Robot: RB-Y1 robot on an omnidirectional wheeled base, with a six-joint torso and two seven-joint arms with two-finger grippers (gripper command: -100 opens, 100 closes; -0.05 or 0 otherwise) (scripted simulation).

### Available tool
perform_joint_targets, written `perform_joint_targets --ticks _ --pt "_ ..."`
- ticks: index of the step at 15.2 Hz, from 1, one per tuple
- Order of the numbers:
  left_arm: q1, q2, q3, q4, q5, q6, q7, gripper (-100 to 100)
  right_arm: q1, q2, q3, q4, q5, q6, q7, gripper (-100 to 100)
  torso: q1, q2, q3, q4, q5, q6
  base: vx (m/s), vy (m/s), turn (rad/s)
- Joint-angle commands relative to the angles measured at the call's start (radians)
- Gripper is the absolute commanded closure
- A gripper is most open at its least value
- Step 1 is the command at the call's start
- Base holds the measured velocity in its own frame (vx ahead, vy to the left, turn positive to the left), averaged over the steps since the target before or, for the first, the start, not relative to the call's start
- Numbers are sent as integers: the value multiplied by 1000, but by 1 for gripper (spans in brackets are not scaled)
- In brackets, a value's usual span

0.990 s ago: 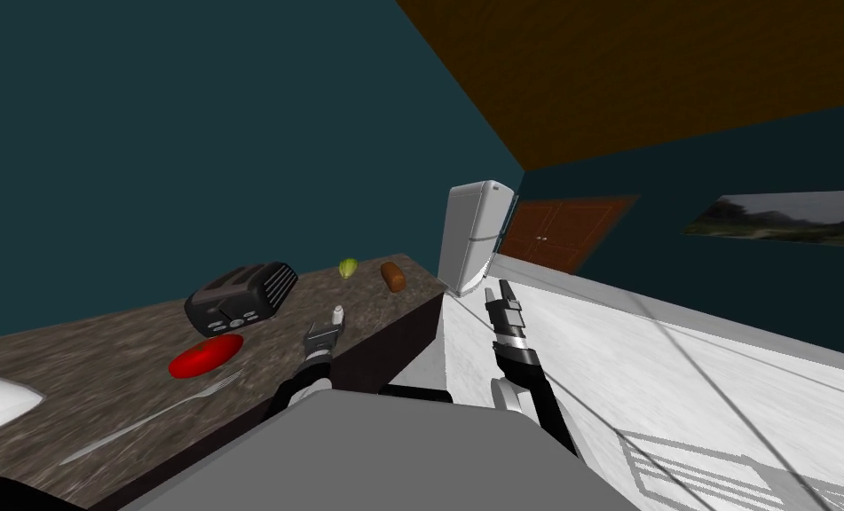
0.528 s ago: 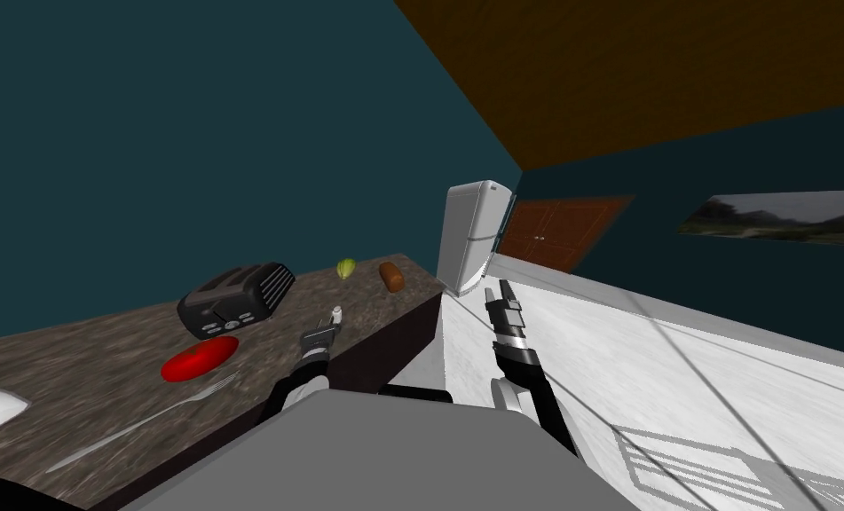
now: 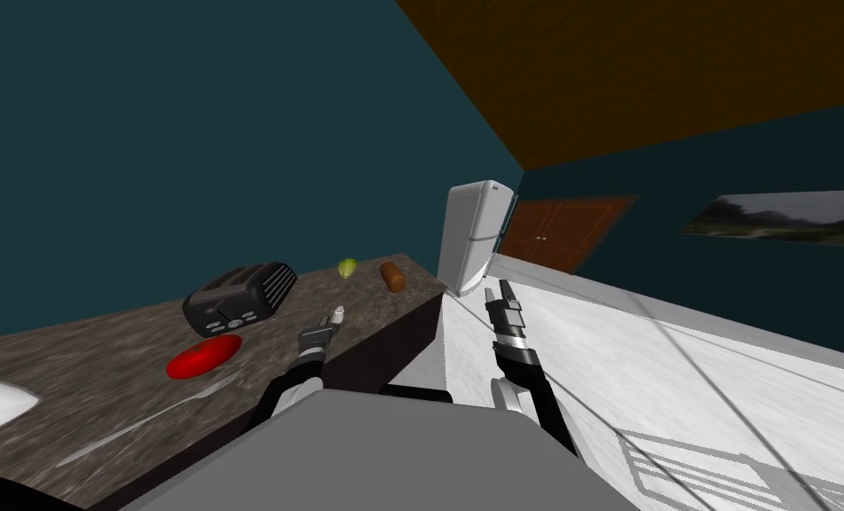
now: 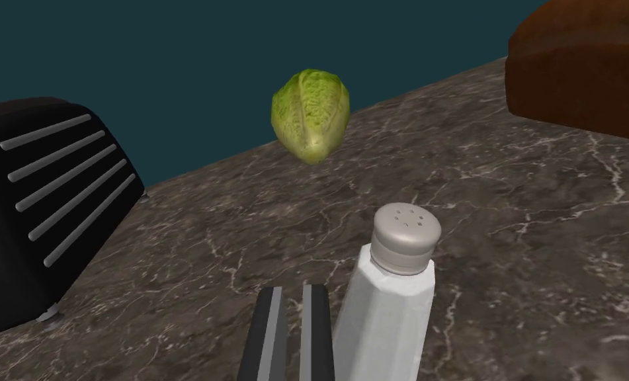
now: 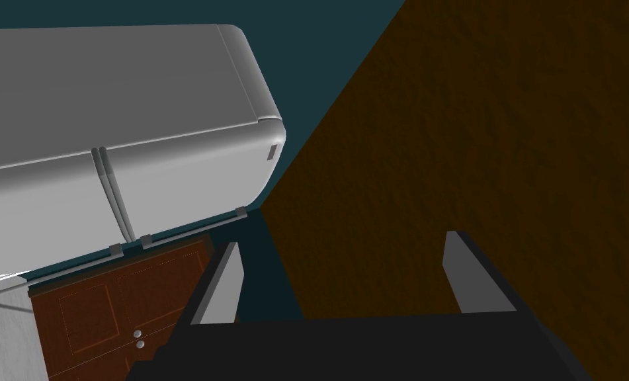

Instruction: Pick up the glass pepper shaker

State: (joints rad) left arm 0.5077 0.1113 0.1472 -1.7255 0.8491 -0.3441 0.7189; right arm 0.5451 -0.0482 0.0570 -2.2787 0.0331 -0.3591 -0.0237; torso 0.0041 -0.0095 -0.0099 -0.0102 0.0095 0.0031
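My left gripper [image 4: 294, 292] is empty, its fingers slightly apart just beside the pepper shaker [image 4: 389, 311]. The shaker stands upright on the marble counter [image 4: 518, 218], near the toaster [image 4: 41, 198], where it stood a second ago. My hand has only shifted slightly. My right gripper [image 5: 346, 246] is spread open, pointing toward the fridge [image 5: 108, 132].

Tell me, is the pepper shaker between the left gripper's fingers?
No, the left gripper is slightly open with nothing in it, and the pepper shaker stands just beside it.
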Motion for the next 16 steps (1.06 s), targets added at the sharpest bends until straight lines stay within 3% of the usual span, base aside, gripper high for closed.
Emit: perform_joint_targets --ticks 1,3,7,10,11,12,13,14,15,16 --pt "-1 35 4 2 -2 8 -4 -100 0 0 0 0 0 0 0 0 0 0 0 0 0 0 3 -5 -14" --pt "-6 59 10 8 -5 19 -10 -100 0 0 0 0 0 0 0 0 0 0 0 0 0 0 6 -5 -22" --pt "-27 3 39 19 -18 66 -37 -100 0 0 0 0 0 0 0 0 -1 -1 -1 0 0 0 16 -20 -54" --pt "-31 -41 44 19 -19 73 -40 -100 0 0 0 0 0 0 0 0 -1 -2 -1 0 0 0 15 -12 -16" --pt "-31 -25 44 18 -18 73 -40 -100 0 0 0 0 0 0 0 0 -1 -1 -1 0 0 0 5 -4 -1" --pt "-42 -15 76 5 -4 88 -37 -100 0 0 0 0 0 0 0 0 -1 -1 -1 0 0 0 6 -11 -59" --pt "-46 -10 86 1 1 93 -35 -100 0 0 0 0 0 0 0 0 0 -1 -1 0 0 0 11 -18 -100" --pt "-45 -16 72 11 -6 85 -38 -100 0 0 0 0 0 0 0 0 -1 -1 -1 0 0 0 8 -9 -36" --pt "-31 -28 44 18 -18 74 -41 100 0 0 0 0 0 0 0 0 -1 -1 -1 0 0 0 -2 8 84" --pt "-42 -21 63 12 -10 84 -39 100 0 0 0 0 0 0 0 0 0 0 0 0 0 -1 -3 -1 20"
